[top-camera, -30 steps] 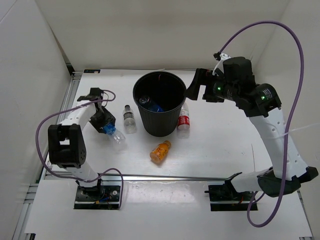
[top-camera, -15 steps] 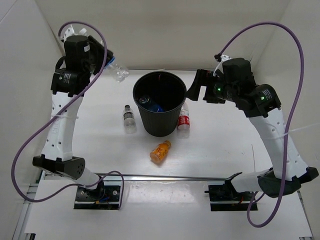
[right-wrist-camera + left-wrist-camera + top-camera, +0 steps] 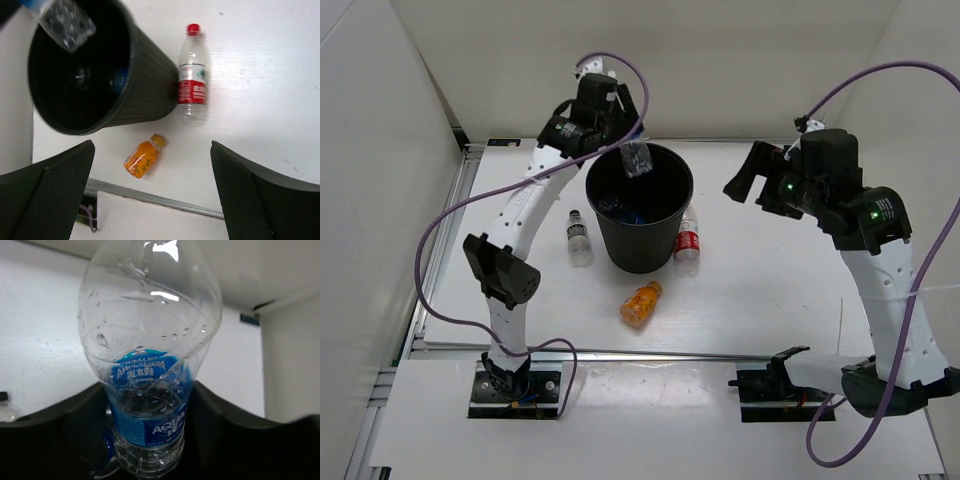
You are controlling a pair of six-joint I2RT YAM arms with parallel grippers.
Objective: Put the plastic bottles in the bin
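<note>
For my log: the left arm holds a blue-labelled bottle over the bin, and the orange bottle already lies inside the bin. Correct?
Not quite: the orange bottle lies on the table near the bin, not inside it; the top external view shows this. The blue-labelled bottle is indeed over the bin.

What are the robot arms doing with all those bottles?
The left end effector holds a blue-label bottle over the black bin. Another bottle is already inside. On the table sit a red-label bottle, a black-capped bottle and an orange bottle. The right end effector hangs open and empty.
</note>
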